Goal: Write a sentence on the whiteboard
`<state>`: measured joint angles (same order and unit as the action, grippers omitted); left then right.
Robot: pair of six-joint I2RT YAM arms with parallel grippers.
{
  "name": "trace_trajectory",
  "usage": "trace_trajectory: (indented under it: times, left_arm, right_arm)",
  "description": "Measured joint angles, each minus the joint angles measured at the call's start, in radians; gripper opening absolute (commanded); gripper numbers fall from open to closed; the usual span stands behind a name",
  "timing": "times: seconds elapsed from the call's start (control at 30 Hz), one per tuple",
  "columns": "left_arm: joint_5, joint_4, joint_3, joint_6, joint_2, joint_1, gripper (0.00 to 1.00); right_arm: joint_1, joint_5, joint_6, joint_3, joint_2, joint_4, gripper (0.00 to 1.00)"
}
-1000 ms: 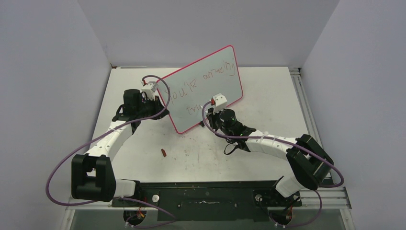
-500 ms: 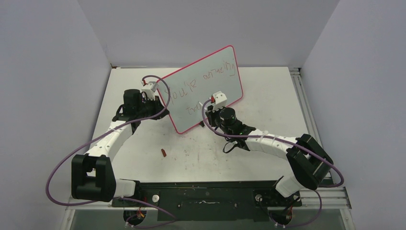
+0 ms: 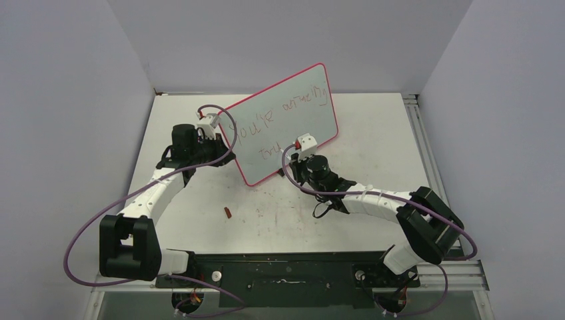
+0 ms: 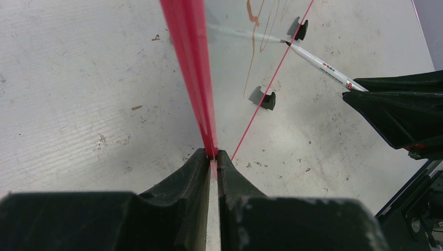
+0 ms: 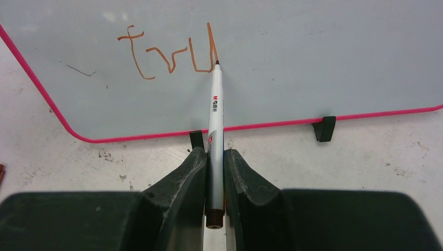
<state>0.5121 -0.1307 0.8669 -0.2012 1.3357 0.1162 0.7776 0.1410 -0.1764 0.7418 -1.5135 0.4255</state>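
Note:
The whiteboard (image 3: 286, 123) stands tilted at the table's middle, pale with a pink-red rim (image 4: 190, 63). My left gripper (image 4: 213, 155) is shut on its left edge. The sentence (image 3: 280, 110) runs in thin reddish-brown letters across it; in the right wrist view the lower line reads "tru" (image 5: 167, 52). My right gripper (image 5: 214, 154) is shut on a white marker (image 5: 214, 115), whose tip touches the board at the foot of the last stroke. The marker (image 4: 318, 63) also shows in the left wrist view, tip on the board. Two black clip feet (image 5: 325, 128) hold the bottom rim.
A small reddish-brown marker cap (image 3: 227, 213) lies on the white table (image 3: 373, 133) in front of the board, between the two arms. Grey walls enclose the table on three sides. A metal rail (image 3: 426, 153) runs along the right edge.
The right gripper and marker have shifted a little to the right and down along the lower line of writing. The left arm and board stay still.

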Motion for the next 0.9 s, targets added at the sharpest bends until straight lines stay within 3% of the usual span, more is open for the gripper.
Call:
trace_trajectory:
  times: [0.9]
  left_arm:
    - [0.001, 0.000, 0.000, 0.000, 0.000, 0.000, 0.07]
  right_arm:
    - [-0.008, 0.047, 0.006, 0.036, 0.077, -0.029, 0.05]
